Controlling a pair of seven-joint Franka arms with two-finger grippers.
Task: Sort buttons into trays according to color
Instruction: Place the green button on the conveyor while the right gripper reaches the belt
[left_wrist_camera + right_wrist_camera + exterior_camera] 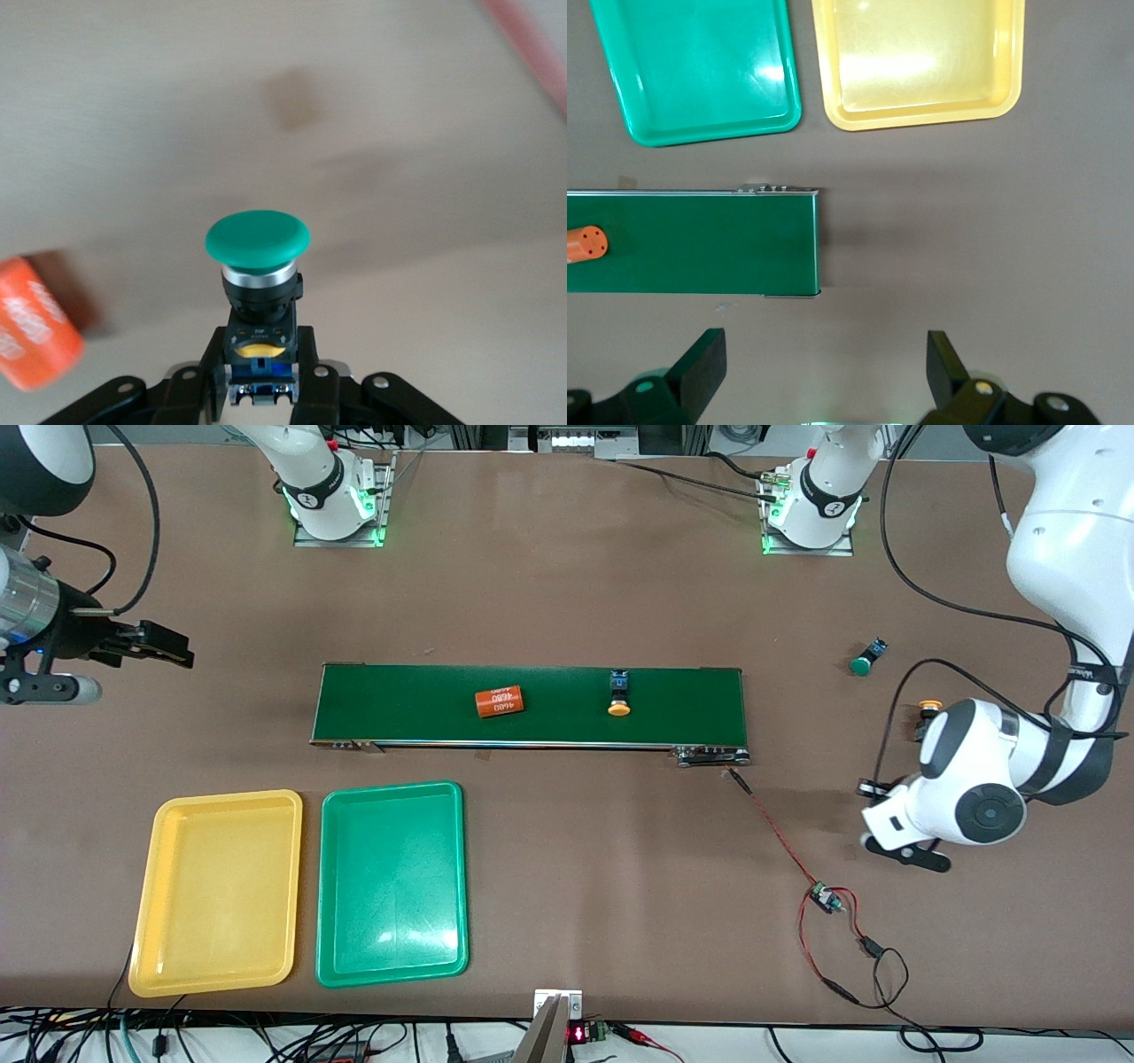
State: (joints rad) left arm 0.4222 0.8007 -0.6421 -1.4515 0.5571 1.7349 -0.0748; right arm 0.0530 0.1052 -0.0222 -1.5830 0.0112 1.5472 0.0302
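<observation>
At the left arm's end of the table, over bare tabletop well clear of the conveyor belt, you have the left gripper clamped on the black-and-blue body of a green button; in the left wrist view the fingers pinch the body from both sides and the green cap points straight away from the wrist, so the button's long axis runs on along the gripper's own line. In the front view the wrist housing hides the held piece. An orange cylinder shows at the edge of that same wrist view. Destination: the green tray, empty, beside the yellow tray, also empty, both nearer the front camera than the belt and toward the right arm's end of the table. The tray therefore lies well apart from your held button, a bit under half the table length away, and the coming move looks like a long carry across toward the right arm's end. Other stock: a second green button on the table near the left arm; a yellow button partly hidden by the left arm; another yellow button on the belt, beside a second orange cylinder. The right gripper waits with jaws spread wide and empty, over the table at the belt's end toward the right arm; it is the nearer arm to both trays.
</observation>
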